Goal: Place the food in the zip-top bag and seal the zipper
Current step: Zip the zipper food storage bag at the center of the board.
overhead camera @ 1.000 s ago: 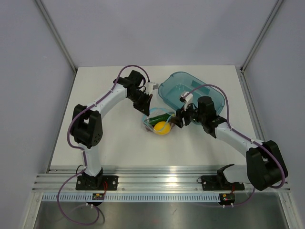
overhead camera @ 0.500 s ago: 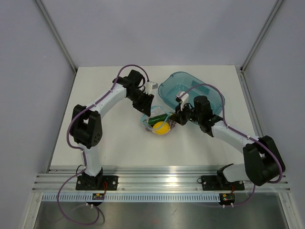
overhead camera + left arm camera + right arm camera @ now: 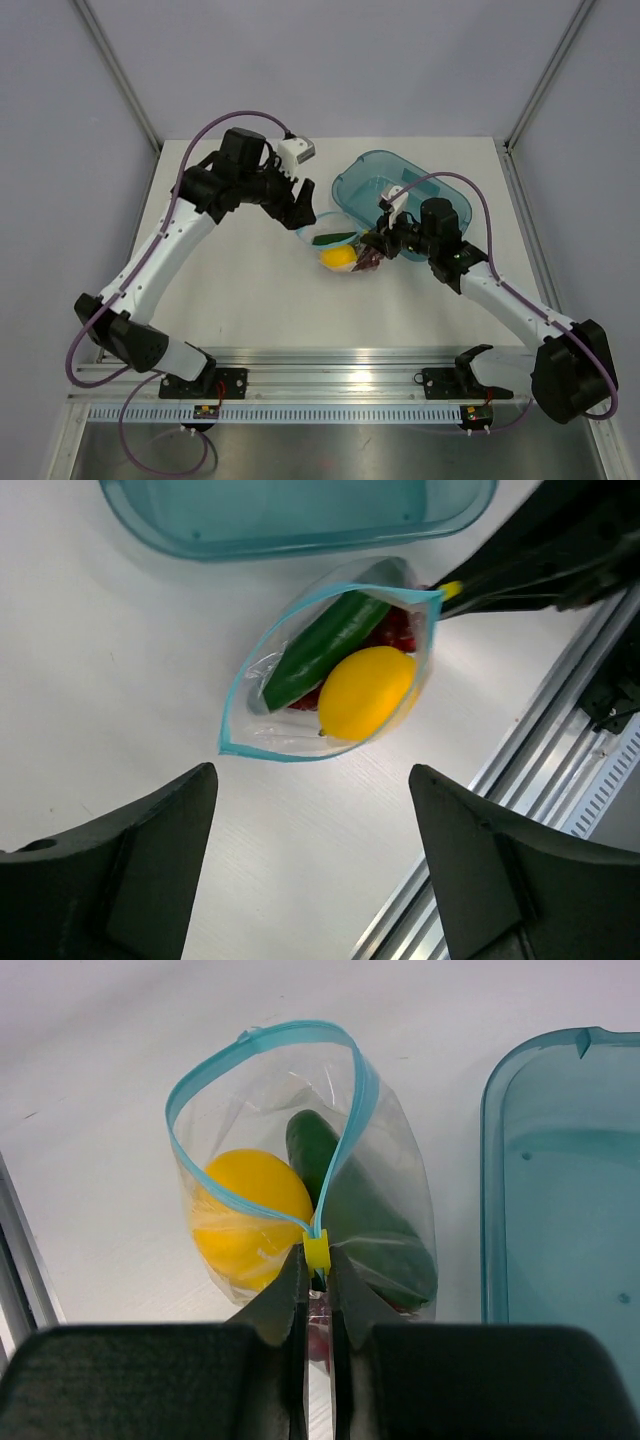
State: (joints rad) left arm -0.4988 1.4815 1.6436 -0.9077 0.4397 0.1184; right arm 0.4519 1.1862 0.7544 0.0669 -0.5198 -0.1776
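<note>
The zip-top bag (image 3: 300, 725) lies on the table with its mouth gaping. Inside it are the yellow lemon (image 3: 366, 692), the dark green cucumber (image 3: 325, 647) and the dark red grapes (image 3: 400, 635). The light blue zipper (image 3: 260, 1042) runs as an open loop round the mouth. My right gripper (image 3: 318, 1260) is shut on the zipper's yellow slider (image 3: 317, 1250) at the bag's right end. My left gripper (image 3: 312, 772) hangs open above the bag's left end, holding nothing. In the top view the bag (image 3: 341, 250) lies between the left gripper (image 3: 300, 206) and the right gripper (image 3: 372, 244).
A teal translucent tray (image 3: 352, 186) stands just behind the bag to the right, close to my right arm. The aluminium rail (image 3: 340, 375) runs along the table's near edge.
My left gripper has opened, let go of the bag's left end and lifted away with its arm swung up. My right gripper has closed on the yellow slider.
</note>
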